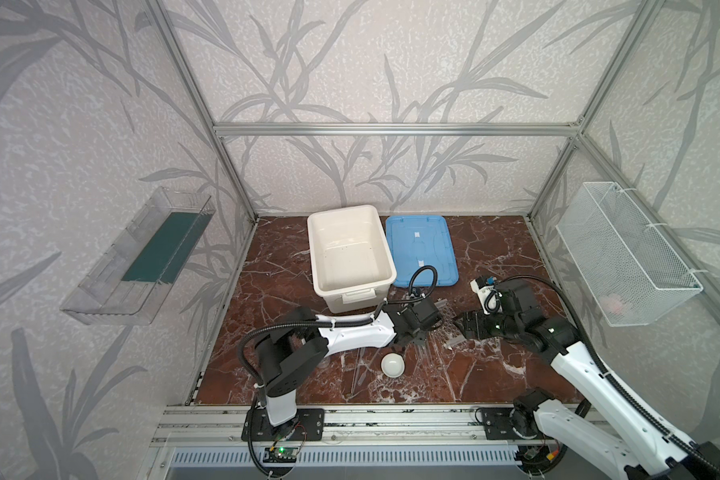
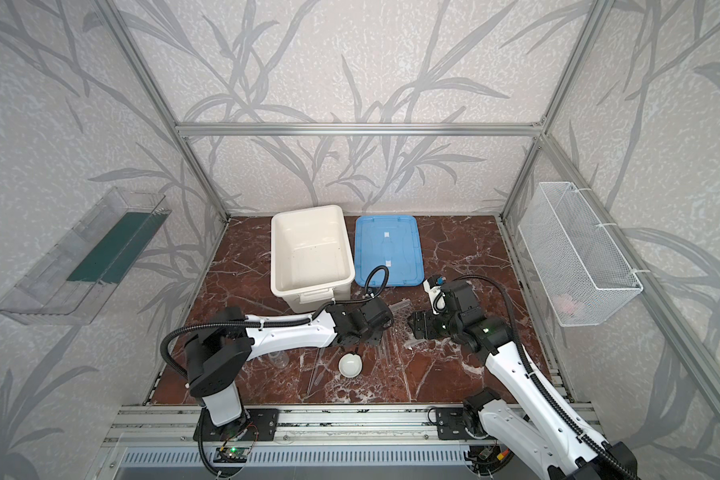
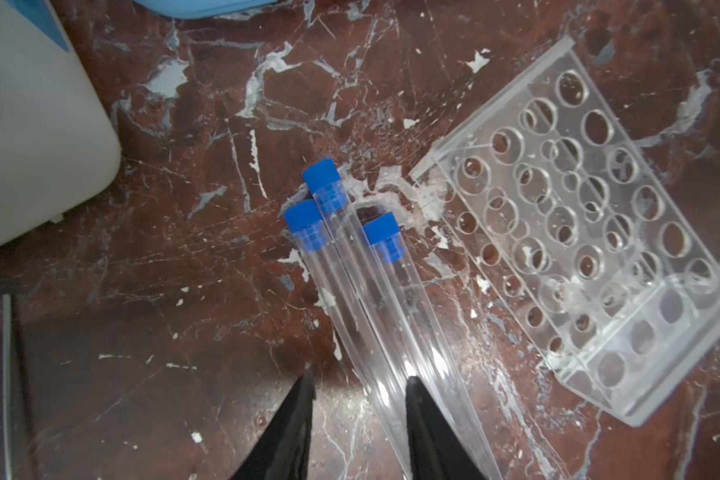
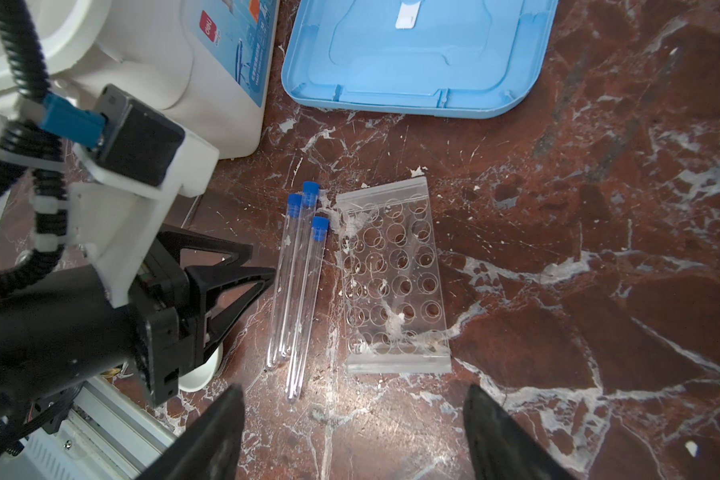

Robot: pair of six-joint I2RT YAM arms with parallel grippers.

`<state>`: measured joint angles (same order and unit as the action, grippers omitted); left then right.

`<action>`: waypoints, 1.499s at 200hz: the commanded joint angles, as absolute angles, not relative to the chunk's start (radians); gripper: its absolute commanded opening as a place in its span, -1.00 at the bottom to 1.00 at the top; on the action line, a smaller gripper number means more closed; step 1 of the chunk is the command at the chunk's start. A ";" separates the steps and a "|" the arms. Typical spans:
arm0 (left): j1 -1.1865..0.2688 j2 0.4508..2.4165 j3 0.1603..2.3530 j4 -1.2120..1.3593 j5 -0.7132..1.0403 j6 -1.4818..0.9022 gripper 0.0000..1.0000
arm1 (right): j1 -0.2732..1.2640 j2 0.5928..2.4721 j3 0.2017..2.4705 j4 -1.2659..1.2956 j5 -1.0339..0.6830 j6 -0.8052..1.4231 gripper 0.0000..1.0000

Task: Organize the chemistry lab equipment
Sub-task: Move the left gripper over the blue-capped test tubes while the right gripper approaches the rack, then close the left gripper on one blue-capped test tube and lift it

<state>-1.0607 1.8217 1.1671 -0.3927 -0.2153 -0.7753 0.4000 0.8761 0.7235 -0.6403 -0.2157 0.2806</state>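
A brown marble-patterned table has two white-and-black robot arms reaching in from its near edge.

Three clear test tubes with blue caps lie side by side on the table, touching, with their caps pointing toward the far side. Just beside them sits one clear acrylic rack with many round holes. None of its holes holds a tube.

The left gripper is low over the middle of the test tubes. Its two black fingers are apart and straddle at least one tube. One finger looks to touch the tubes, while bare table shows beside the other, so nothing is clamped.

The right gripper hovers near the rack's end. Its two fingers are spread wide with only table between them.

Nearer the front edge lie one small round white dish, one small clear jar, one clear pipette and one thin glass rod.

At the back stands one large white plastic tub, open. Its one blue lid lies flat beside it.

One clear plastic bin hangs on the left wall. One white wire basket hangs on the right wall.
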 commanded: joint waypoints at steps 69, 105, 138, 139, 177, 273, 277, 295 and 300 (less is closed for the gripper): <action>-1.048 1.890 1.226 -0.455 -0.232 -0.782 -0.40 | 0.397 0.864 0.698 -0.630 -0.192 0.292 0.62; -1.049 1.919 1.236 -0.482 -0.209 -0.790 -0.41 | 0.397 0.866 0.698 -0.623 -0.194 0.298 0.62; -1.050 1.922 1.240 -0.498 -0.221 -0.794 -0.41 | 0.397 0.859 0.693 -0.622 -0.194 0.305 0.62; -1.050 1.923 1.240 -0.499 -0.221 -0.795 -0.41 | 0.397 0.859 0.692 -0.622 -0.193 0.306 0.62; -1.050 1.921 1.237 -0.550 -0.212 -0.824 -0.43 | 0.397 0.851 0.691 -0.626 -0.193 0.310 0.62; -1.053 1.926 1.232 -0.560 -0.107 -0.842 -0.48 | 0.397 0.833 0.669 -0.609 -0.195 0.333 0.62; -1.051 1.926 1.230 -0.558 -0.106 -0.843 -0.50 | 0.397 0.832 0.669 -0.609 -0.196 0.333 0.63; -1.046 1.922 1.222 -0.551 -0.104 -0.848 -0.58 | 0.397 0.831 0.669 -0.609 -0.199 0.336 0.67; -1.045 1.921 1.221 -0.551 -0.107 -0.850 -0.59 | 0.397 0.831 0.670 -0.609 -0.199 0.336 0.68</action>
